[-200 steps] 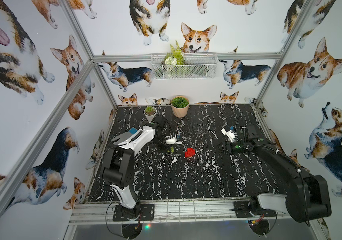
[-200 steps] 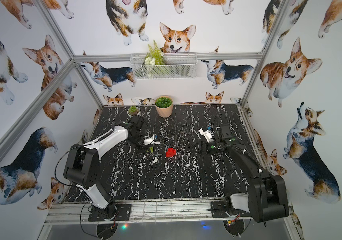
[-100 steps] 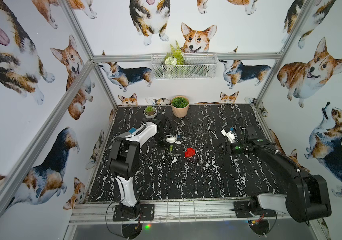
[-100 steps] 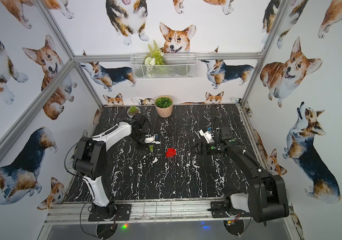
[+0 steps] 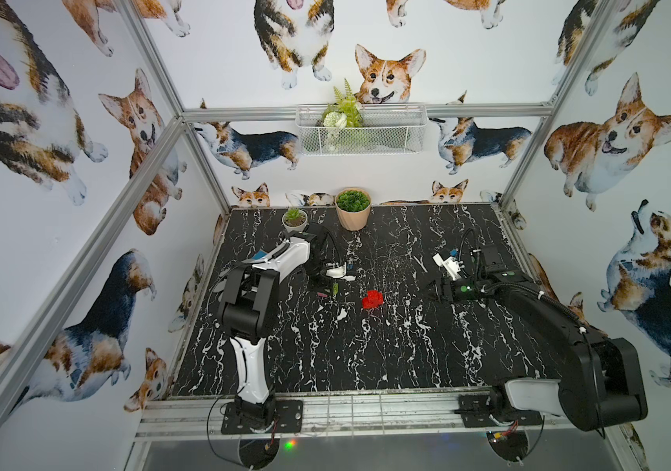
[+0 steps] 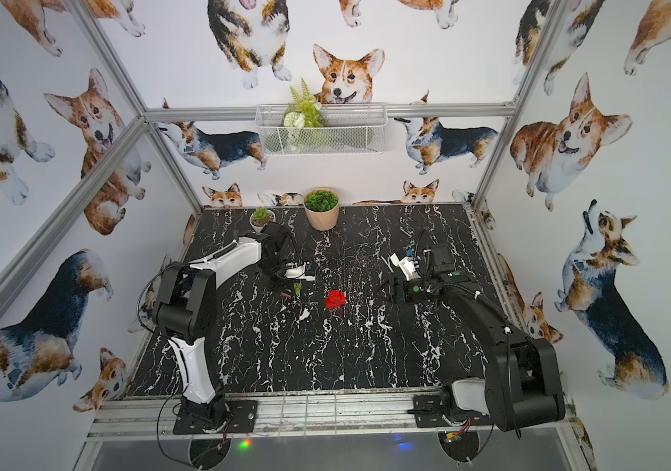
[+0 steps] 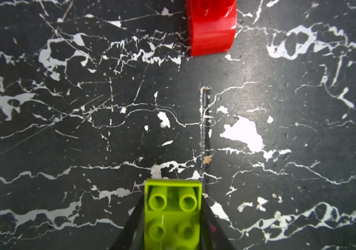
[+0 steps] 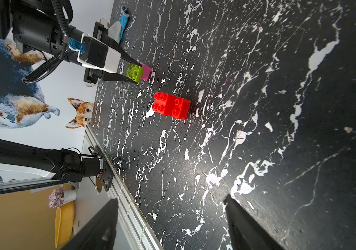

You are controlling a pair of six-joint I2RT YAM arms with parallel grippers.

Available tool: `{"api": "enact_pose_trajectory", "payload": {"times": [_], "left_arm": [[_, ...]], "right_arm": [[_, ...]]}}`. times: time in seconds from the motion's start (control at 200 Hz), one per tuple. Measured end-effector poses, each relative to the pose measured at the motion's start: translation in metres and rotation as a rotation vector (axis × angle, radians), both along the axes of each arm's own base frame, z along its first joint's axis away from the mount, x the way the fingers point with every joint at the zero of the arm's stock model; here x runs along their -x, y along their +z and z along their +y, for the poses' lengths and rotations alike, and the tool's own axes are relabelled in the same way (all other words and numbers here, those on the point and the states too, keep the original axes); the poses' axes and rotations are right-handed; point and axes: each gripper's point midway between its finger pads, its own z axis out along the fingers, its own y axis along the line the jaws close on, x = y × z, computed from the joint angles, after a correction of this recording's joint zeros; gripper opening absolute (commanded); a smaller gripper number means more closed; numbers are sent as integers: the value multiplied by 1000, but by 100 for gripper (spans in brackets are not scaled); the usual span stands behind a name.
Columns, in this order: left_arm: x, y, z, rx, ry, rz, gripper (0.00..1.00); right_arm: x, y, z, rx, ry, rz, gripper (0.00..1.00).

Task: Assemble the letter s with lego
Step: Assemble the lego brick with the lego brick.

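My left gripper [image 7: 173, 195] is shut on a lime green lego brick [image 7: 172, 207], studs facing the camera. In the right wrist view a magenta pink brick [image 8: 146, 71] is joined to the far end of the green brick [image 8: 134, 72], low over the black marble table [image 8: 259, 108]. In both top views the left gripper [image 5: 332, 290] [image 6: 295, 288] is left of centre. A clump of joined red bricks [image 5: 372, 299] [image 6: 336, 299] [image 8: 171, 105] [image 7: 211, 28] lies on the table to its right, apart from it. My right gripper [image 5: 431, 290] [image 8: 170, 198] stands open and empty right of the red bricks.
A small white plant pot [image 5: 294, 219] and a larger tan pot [image 5: 352, 210] stand at the table's back edge behind the left arm. A wire basket [image 5: 360, 128] hangs on the back wall. An aluminium rail [image 5: 366, 412] runs along the front edge.
The left arm's shoulder and elbow links have swung up over its base, while its gripper with the green brick has stayed near the same spot. The right arm and red bricks have not moved.
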Motion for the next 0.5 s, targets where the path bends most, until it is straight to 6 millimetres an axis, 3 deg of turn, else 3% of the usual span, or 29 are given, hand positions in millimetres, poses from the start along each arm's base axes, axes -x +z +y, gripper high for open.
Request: {"api": "enact_pose_trajectory", "payload": {"times": [0.501], "left_arm": [[-7, -9, 0, -9, -6, -10, 15]], "right_arm": [[0, 0, 0, 1, 1, 1, 79]]}}
